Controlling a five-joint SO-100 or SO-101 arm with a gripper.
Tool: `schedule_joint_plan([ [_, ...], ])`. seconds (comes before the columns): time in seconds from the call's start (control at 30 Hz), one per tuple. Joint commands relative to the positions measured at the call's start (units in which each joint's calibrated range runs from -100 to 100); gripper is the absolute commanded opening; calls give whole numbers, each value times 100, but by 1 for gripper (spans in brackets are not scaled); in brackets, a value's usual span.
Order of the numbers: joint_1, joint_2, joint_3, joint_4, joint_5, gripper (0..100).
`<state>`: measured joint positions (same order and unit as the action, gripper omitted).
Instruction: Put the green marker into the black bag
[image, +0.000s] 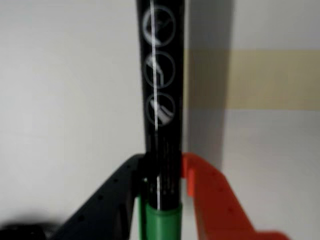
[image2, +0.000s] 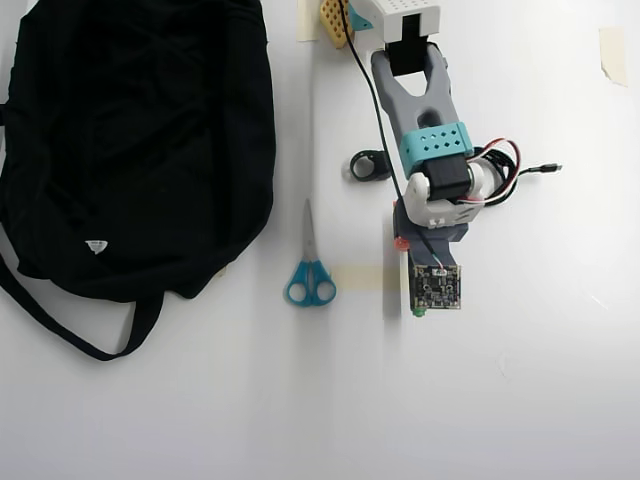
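In the wrist view my gripper (image: 162, 167) is shut on the green marker (image: 161, 100). The black jaw is on its left and the orange jaw on its right. The black barrel with pale round print runs up out of the frame, and a green end (image: 160, 222) shows below the jaws. In the overhead view the arm (image2: 435, 140) hides nearly all of the marker; only a green tip (image2: 418, 312) peeks out under the camera board. The black bag (image2: 140, 140), with a small white tag (image2: 96, 245) and long straps (image2: 70, 335), lies far to the left.
Blue-handled scissors (image2: 309, 270) lie between the bag and the arm. A small black ring-shaped item (image2: 368, 165) sits left of the arm. Tan tape strips (image2: 360, 278) (image2: 612, 50) are stuck on the white table. The arm's base (image2: 410, 15) is at the top edge.
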<state>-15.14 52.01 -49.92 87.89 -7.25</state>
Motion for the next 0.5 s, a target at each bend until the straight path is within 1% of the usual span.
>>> schedule_joint_plan([
  [0.0,10,-189,-408,117,28,2],
  [0.47,78,-197,-336,151,12,2],
])
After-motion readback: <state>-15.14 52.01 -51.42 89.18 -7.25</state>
